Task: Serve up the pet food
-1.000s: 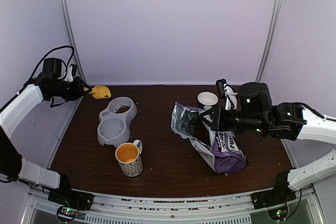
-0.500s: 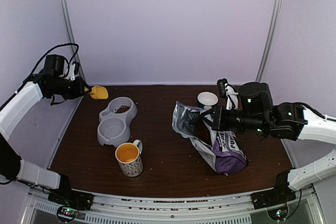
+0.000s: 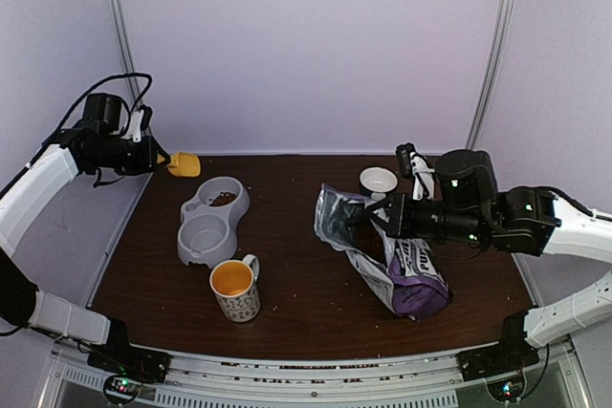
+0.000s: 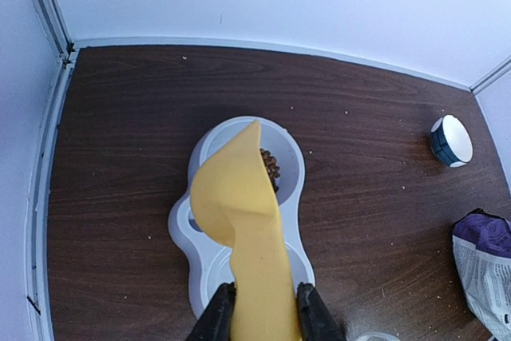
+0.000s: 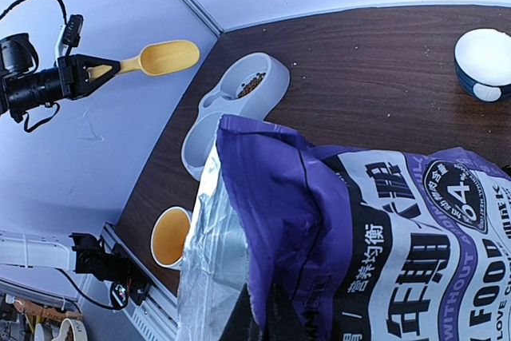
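Brown kibble (image 3: 224,199) lies in the far compartment of the grey double bowl (image 3: 191,247); it also shows in the left wrist view (image 4: 271,168) and the right wrist view (image 5: 252,81). My left gripper (image 3: 156,161) is shut on the handle of the yellow scoop (image 3: 184,164), held high above the table's back left corner. In the left wrist view the scoop (image 4: 239,213) hangs over the bowl (image 4: 180,221). My right gripper (image 3: 368,222) is shut on the open rim of the purple food bag (image 3: 406,274), silver lining showing (image 5: 215,261).
An orange-lined patterned mug (image 3: 235,289) stands in front of the double bowl. A small white bowl with a dark outside (image 3: 379,181) sits at the back, behind the bag. Crumbs of kibble lie scattered on the brown table.
My left arm has lifted the scoop a little higher and further back at the left wall. The right gripper and the bag have barely moved.
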Controlling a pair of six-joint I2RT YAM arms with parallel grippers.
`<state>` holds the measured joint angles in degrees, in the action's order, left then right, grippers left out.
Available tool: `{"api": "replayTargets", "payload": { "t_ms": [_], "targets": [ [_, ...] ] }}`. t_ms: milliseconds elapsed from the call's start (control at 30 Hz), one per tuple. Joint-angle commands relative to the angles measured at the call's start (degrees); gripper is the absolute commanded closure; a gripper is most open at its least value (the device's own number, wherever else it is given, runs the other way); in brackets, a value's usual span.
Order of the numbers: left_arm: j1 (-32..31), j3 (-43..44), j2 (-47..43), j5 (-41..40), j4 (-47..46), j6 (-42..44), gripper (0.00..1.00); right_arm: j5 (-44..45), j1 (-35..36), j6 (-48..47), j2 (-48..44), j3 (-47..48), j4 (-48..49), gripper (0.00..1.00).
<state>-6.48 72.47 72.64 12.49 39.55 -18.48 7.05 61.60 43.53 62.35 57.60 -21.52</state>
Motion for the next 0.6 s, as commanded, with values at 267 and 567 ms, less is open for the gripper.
{"api": "replayTargets", "payload": {
  "t_ms": [267,567],
  "targets": [
    [-0.20,-3.35,-12.82,3.23,-0.25,-1.53,1.00,-0.92,-0.45,-1.24,0.92,1.35,-2.12,1.00],
    [-5.14,-9.06,-22.24,19.39,4.83,-2.99,1.00,-3.56,0.77,-3.62,4.16,3.94,-1.77,1.00]
  ]
}}
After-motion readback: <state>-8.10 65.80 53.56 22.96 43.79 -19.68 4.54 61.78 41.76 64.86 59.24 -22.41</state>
